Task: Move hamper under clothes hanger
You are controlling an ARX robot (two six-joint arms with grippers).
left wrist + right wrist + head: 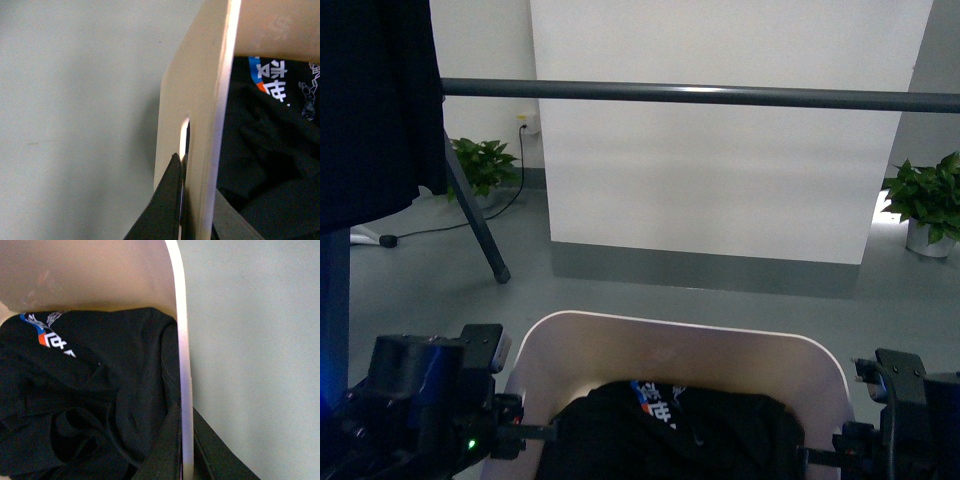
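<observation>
Left gripper (196, 200), clenched on the hamper (670, 345): one finger lies outside the side wall, just beneath the slot (184, 132), the other inside beside the black clothes (670, 430). Right gripper (190, 447), likewise clenched on the opposite rim, one finger inside and one outside. In the front view the grippers sit at 8 and 4 o'clock with the hamper between them at 6 o'clock. The hanger (700, 95) runs its bar across 12 o'clock, its leg (480, 225) descends at 10 o'clock, and a dark garment (370, 100) hangs at 11 o'clock. Grey floor (440, 290) separates the far rim from the white pillar (720, 170). Whether the hamper lies directly below the bar cannot be read from these views, though it appears to sit on the robot's side of it; its base is hidden. Judged step: carrying the held hamper toward 12 o'clock. Good practice would be to advance both arms by equal strokes so the hamper does not yaw. The rim should be held level so the load does not tip, and the path steered clear of the leg at 10 o'clock. Release should come only once the opening sits beneath the bar and garment.
</observation>
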